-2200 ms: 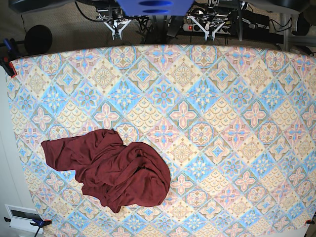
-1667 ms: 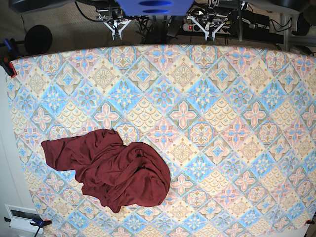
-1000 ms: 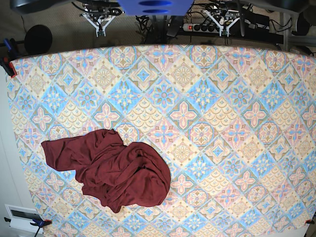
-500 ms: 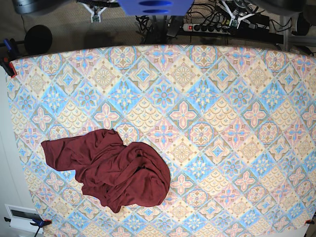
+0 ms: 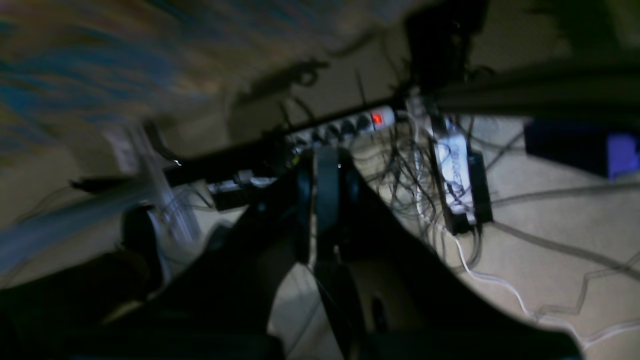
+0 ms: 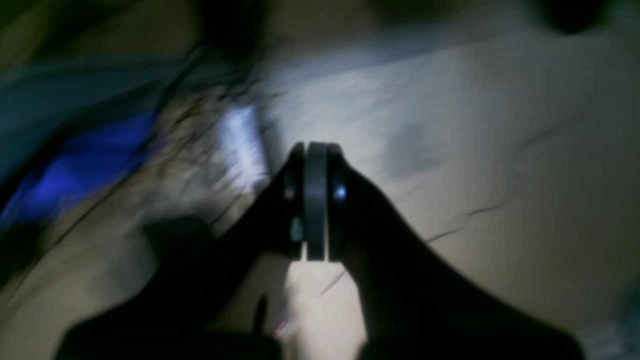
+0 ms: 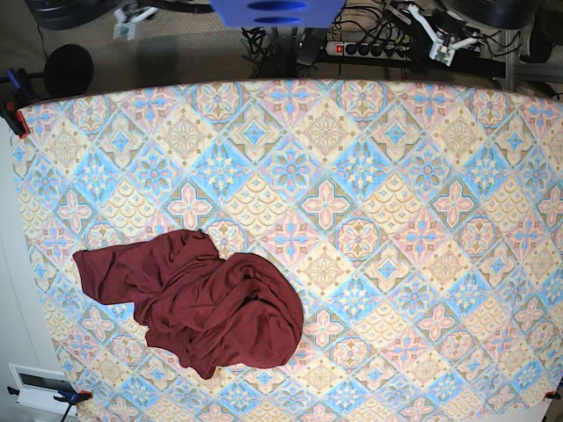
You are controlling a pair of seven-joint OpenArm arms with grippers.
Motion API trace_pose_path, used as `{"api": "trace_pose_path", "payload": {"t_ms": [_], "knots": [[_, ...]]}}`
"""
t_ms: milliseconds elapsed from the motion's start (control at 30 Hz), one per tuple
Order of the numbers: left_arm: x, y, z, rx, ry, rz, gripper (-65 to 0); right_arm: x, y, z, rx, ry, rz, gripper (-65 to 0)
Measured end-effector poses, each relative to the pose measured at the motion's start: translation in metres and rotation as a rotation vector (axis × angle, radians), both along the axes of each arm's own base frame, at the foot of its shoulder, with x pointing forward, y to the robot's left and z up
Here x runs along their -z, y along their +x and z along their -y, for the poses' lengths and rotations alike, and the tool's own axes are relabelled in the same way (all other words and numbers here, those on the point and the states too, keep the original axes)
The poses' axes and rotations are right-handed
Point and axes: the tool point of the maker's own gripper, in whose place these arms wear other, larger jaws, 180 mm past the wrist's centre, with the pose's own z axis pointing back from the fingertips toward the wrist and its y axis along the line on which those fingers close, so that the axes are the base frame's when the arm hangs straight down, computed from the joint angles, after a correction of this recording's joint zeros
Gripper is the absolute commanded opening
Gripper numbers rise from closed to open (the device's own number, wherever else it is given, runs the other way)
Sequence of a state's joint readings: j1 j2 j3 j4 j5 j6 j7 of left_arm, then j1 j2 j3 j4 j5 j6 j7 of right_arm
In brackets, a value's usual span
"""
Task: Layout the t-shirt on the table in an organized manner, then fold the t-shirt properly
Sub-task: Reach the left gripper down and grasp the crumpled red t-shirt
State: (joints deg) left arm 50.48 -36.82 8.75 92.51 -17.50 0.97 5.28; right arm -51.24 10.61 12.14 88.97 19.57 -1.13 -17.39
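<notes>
The dark maroon t-shirt [image 7: 189,303] lies crumpled in a heap on the front left part of the patterned table [image 7: 369,185]. Both grippers are far from it, beyond the table's back edge. My right gripper [image 7: 126,22] is at the top left of the base view. In the right wrist view it [image 6: 316,155] is shut and empty over blurred floor. My left gripper [image 7: 440,46] is at the top right. In the left wrist view it [image 5: 326,162] is shut and empty above cables. The t-shirt does not show in either wrist view.
A power strip [image 7: 369,48] and tangled cables [image 5: 450,170] lie on the floor behind the table. The blue robot base [image 7: 277,10] is at the back centre. Red clamps [image 7: 12,119] hold the cloth at the left corners.
Both grippers have swung outward from the back centre, the right one to the left and the left one to the right. The t-shirt has not moved.
</notes>
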Motion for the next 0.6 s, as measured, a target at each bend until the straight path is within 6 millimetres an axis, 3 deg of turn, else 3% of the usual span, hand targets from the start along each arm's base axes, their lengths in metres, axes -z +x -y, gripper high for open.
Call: {"api": "trace_pose_path", "payload": {"t_ms": [100, 200, 367, 500, 533, 600], "knots": [[-0.021, 0.006, 0.023, 0.033, -0.076, 0.026, -64.8, -0.036, 0.035, -0.004, -0.057, -0.01, 0.132, -65.0], [-0.041, 0.024, 0.044, 0.061, -0.129, 0.086, -64.8, -0.051, 0.039, -0.03, -0.082, 0.048, 0.15, -65.0], [-0.073, 0.072, 0.017, 0.018, -0.048, 0.186, -64.8, -0.097, 0.092, -0.037, -0.135, 0.027, 0.34, -65.0], [-0.093, 0.114, 0.035, -0.049, -0.107, 0.262, -64.8, -0.089, 0.082, -0.041, -0.125, 0.045, 0.289, -65.0], [-0.098, 0.126, 0.035, -0.075, -0.123, 0.276, -64.8, -0.089, 0.088, -0.041, -0.125, 0.047, 0.301, -65.0], [-0.102, 0.146, 0.026, -0.126, -0.107, 0.28, -64.8, -0.096, 0.118, -0.039, -0.13, 0.033, 0.369, -65.0]]}}
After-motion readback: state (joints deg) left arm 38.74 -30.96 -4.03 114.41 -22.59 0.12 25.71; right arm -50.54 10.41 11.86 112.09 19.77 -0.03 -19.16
